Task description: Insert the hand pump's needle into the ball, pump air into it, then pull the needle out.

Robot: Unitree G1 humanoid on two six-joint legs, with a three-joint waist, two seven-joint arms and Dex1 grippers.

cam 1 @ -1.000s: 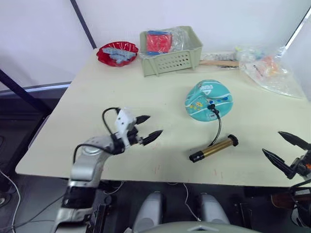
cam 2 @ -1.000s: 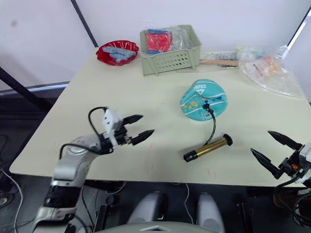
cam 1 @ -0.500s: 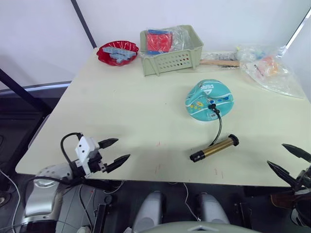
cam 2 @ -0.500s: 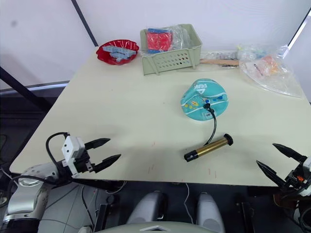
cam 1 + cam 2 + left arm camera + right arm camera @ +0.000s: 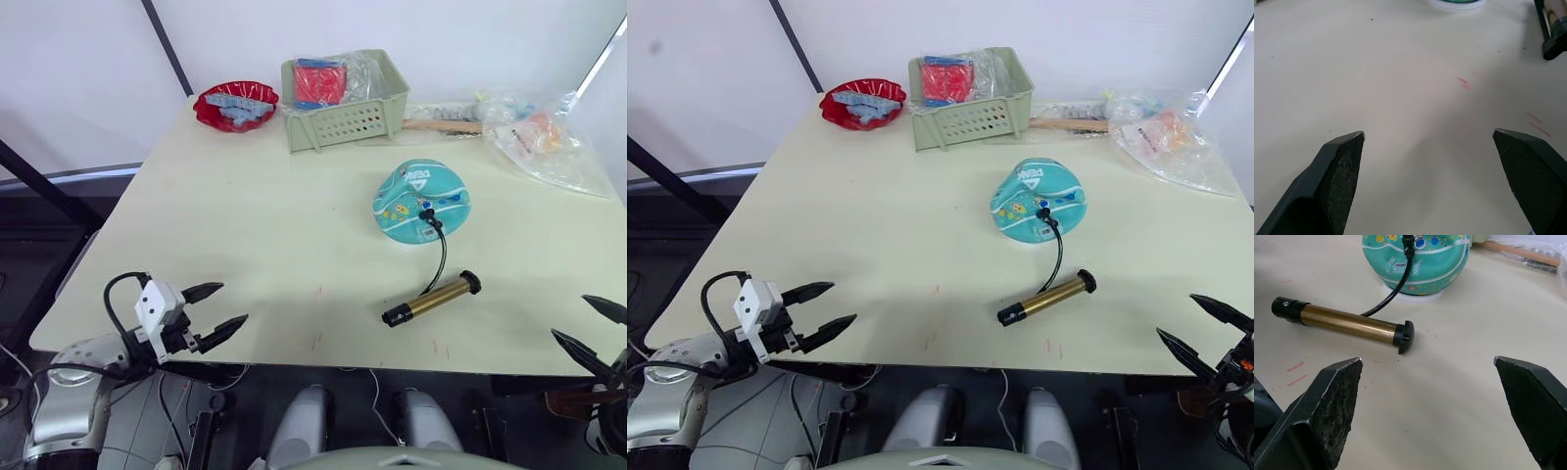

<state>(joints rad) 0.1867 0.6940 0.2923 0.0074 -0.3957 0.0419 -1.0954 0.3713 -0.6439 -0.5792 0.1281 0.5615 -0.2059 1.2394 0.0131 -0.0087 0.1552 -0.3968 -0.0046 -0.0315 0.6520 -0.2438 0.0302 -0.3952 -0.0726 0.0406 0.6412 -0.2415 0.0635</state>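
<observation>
The needle's black fitting (image 5: 427,214) already sits in the teal ball (image 5: 420,203), right of centre on the bench (image 5: 245,215). Its hose runs near to the gold hand pump (image 5: 432,299), lying free. Pumping and pulling out appear left. The left gripper (image 5: 218,311) and right gripper (image 5: 595,331) hover at the near edge, fingers apart, empty.

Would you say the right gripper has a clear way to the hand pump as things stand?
Probably yes. The right gripper hangs open at the table's near edge, and the hand pump lies loose ahead of it with only bare tabletop between.
</observation>
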